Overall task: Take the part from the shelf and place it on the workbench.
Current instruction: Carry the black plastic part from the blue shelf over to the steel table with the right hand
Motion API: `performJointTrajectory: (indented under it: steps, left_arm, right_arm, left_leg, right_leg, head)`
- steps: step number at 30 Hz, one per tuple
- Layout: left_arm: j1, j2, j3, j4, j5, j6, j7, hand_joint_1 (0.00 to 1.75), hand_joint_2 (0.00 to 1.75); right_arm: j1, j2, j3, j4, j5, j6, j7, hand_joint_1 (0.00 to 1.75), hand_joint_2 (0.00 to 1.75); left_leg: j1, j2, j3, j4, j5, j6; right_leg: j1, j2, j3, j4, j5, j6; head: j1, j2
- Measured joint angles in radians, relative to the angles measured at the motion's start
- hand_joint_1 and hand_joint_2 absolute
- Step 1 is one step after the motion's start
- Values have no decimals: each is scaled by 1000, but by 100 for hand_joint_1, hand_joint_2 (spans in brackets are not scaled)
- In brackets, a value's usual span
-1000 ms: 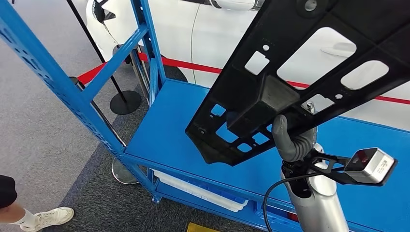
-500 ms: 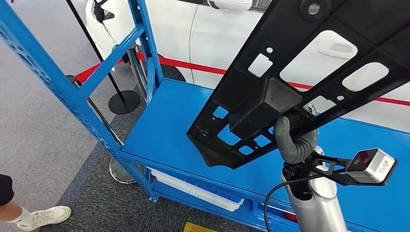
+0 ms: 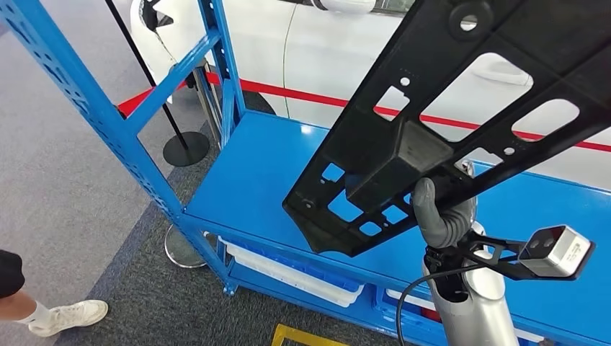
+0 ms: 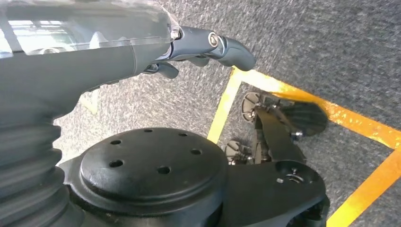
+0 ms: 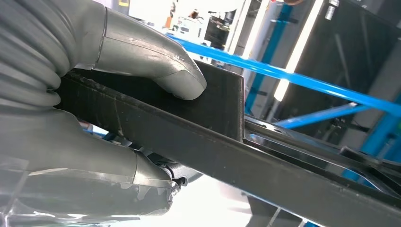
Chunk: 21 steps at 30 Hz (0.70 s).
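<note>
A large black plastic part [image 3: 447, 108] with several cut-outs hangs tilted above the blue shelf board [image 3: 252, 187]. My right hand [image 3: 441, 216] grips it from below at its boxy middle section. In the right wrist view the grey thumb [image 5: 156, 61] presses on the upper face of the part [image 5: 265, 161], and the other fingers wrap under its edge. My left hand [image 4: 203, 45] hangs over the grey carpet with loosely bent fingers and holds nothing.
Blue shelf uprights [image 3: 94, 115] stand at the left. White bins [image 3: 288, 277] lie on the lower shelf. Behind are a white car [image 3: 317, 58], a red barrier belt [image 3: 288, 92] and a stanchion base [image 3: 186, 148]. A person's shoe [image 3: 68, 316] is at lower left; yellow floor tape [image 3: 302, 337] below.
The whole picture has shifted a little, showing more of the lower shelf and floor tape. The part stays in my right hand, almost unmoved.
</note>
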Motion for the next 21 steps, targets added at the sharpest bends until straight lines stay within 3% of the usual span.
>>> performJointTrajectory:
  steps: [2, 3, 5, 7, 8, 9, 10, 13, 14, 17, 19, 21]
  left_arm:
    - [1, 0, 0, 0, 0, 0, 0, 0, 175]
    - [1, 0, 0, 0, 0, 0, 0, 0, 175]
    - [1, 1, 0, 0, 0, 0, 0, 0, 175]
    - [1, 1, 0, 0, 0, 0, 0, 0, 175]
    - [1, 1, 0, 0, 0, -1, 0, 0, 175]
    - [1, 1, 0, 0, 0, -2, 0, 0, 175]
    - [1, 1, 0, 0, 0, -4, 0, 0, 175]
    - [-3, 3, -1, 0, -1, -13, -3, 0, 175]
    - [-4, 5, -1, 1, -1, -15, -4, 0, 175]
    - [-5, 6, -1, 1, -2, -21, -7, 0, 175]
    - [-6, 6, -2, 1, -3, -24, -7, 0, 175]
    - [-8, 7, -4, 1, -5, -27, -4, 0, 175]
  right_arm:
    - [0, 0, -1, 0, 0, 1, 0, 175, 175]
    - [0, 0, -1, 0, 0, 2, 0, 175, 175]
    - [-1, 0, -1, 0, 0, 4, 0, 175, 175]
    - [0, 1, -1, 0, 1, 4, 0, 175, 175]
    - [0, 1, -1, 0, 2, 5, 0, 175, 175]
    - [1, 1, -1, 0, 4, 5, 0, 175, 175]
    - [1, 1, -1, 0, 6, 5, -1, 175, 175]
    - [1, 1, -3, 0, 15, 4, -2, 175, 175]
    - [1, 1, -5, 0, 17, 2, -2, 175, 175]
    - [1, 2, -8, 0, 21, -5, -1, 175, 175]
    - [1, 2, -14, 0, 26, -14, 4, 175, 175]
    - [3, 2, -25, 1, 33, -23, 5, 175, 175]
  left_leg:
    - [1, -1, -5, 2, 4, -13]
    - [2, -1, -12, 14, -9, -19]
    - [6, -1, -44, 95, -75, -27]
    - [6, -1, -90, 230, -156, -32]
    - [6, -1, -100, 276, -175, -33]
    - [6, -1, -93, 288, -176, -32]
    - [6, -1, -63, 255, -158, -29]
    - [0, -2, 77, 41, -96, -10]
    - [-4, -2, 100, 1, -89, -5]
    - [-11, -2, 101, -18, -81, 3]
    - [-6, 1, 96, -30, -64, 15]
    - [-1, 5, 84, -40, -43, 28]
  right_leg:
    - [-2, -1, -8, -5, 8, -15]
    - [-3, -2, -13, -7, 15, -24]
    - [-5, -6, -25, -11, 28, -38]
    - [-2, -6, -42, -10, 40, -44]
    - [0, -7, -51, -8, 46, -44]
    - [3, -7, -59, -7, 52, -44]
    - [4, -7, -66, -6, 57, -43]
    - [8, -6, -78, -4, 70, -36]
    - [8, -7, -79, -3, 74, -32]
    - [5, -8, -81, -7, 86, -17]
    - [5, -7, -87, -2, 80, -6]
    - [3, -5, -112, 59, 17, 1]
  head:
    - [0, 0]
    - [-1, 0]
    - [-3, 0]
    - [-4, 0]
    - [-4, 0]
    - [-4, 0]
    - [-4, 0]
    - [-4, 0]
    - [-4, 0]
    - [-4, 0]
    - [-3, 0]
    - [-2, 0]
